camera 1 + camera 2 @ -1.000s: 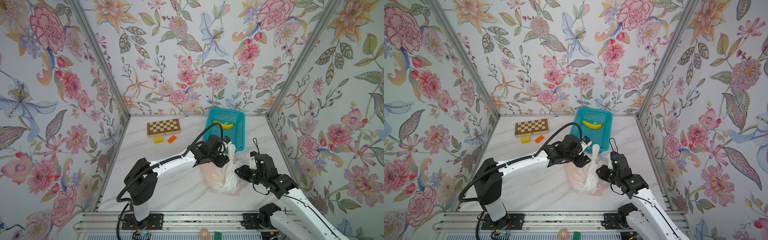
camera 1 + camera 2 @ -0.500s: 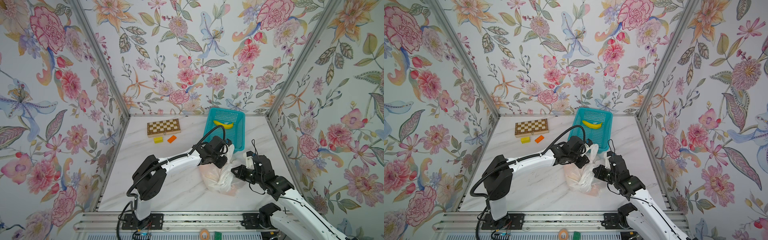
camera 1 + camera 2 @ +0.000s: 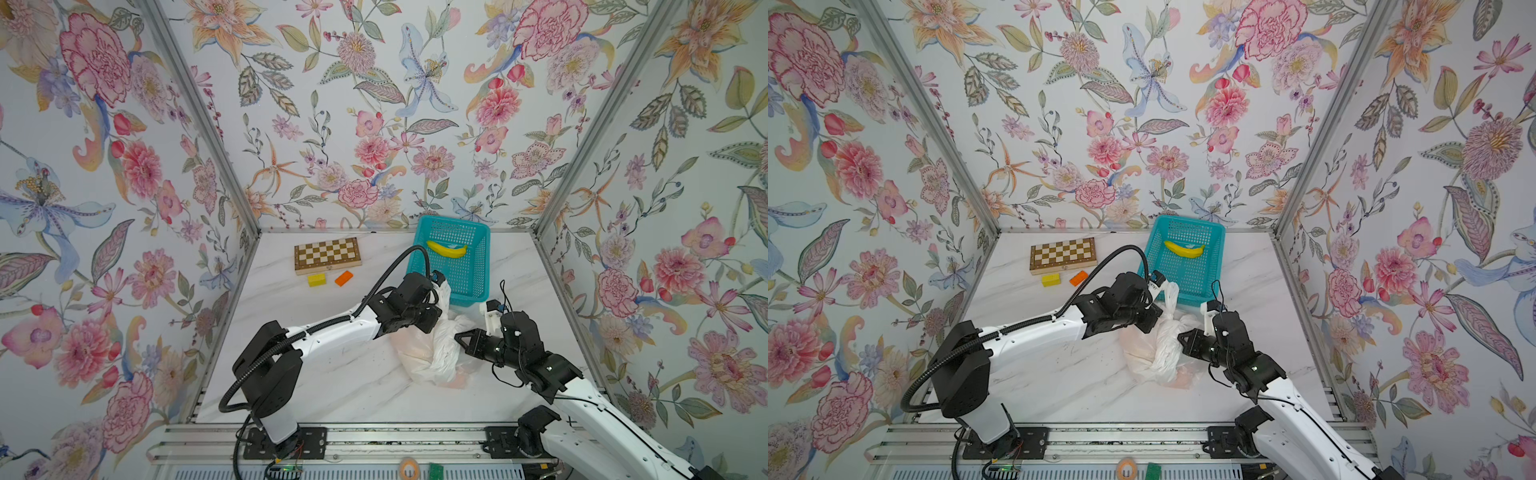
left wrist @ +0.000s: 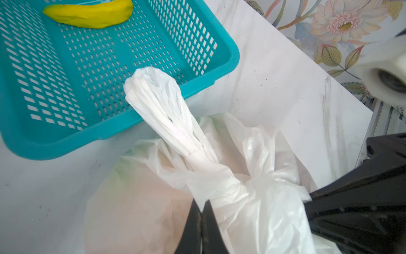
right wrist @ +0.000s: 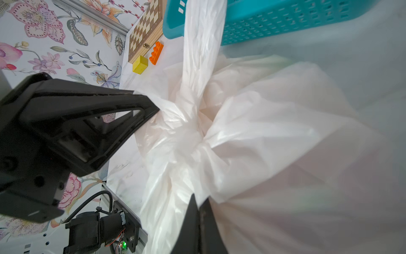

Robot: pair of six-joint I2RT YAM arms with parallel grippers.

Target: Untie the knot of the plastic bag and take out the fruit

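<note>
The plastic bag [image 3: 428, 357] [image 3: 1158, 353] lies on the marble table just in front of the basket. Its knot [image 4: 252, 187] [image 5: 193, 132] is a twisted bunch of white film, and a long tail [image 4: 153, 99] rises from it toward the basket. My left gripper [image 4: 203, 202] [image 3: 436, 322] is shut, pinching film on one side of the knot. On the opposite side my right gripper [image 5: 198, 202] [image 3: 459, 337] is shut on film too. The fruit [image 4: 142, 209] shows only as faint pink, orange and green tints through the film.
A teal mesh basket [image 3: 469, 297] holding a banana [image 3: 446, 249] stands right behind the bag. A wooden chessboard [image 3: 327, 254], a yellow block [image 3: 316, 280] and an orange block [image 3: 343, 278] lie at the back left. Floral walls close in three sides.
Both grippers have closed on the bag's film. The right gripper moved left into the bag, and the left arm drew back a little to the left.
</note>
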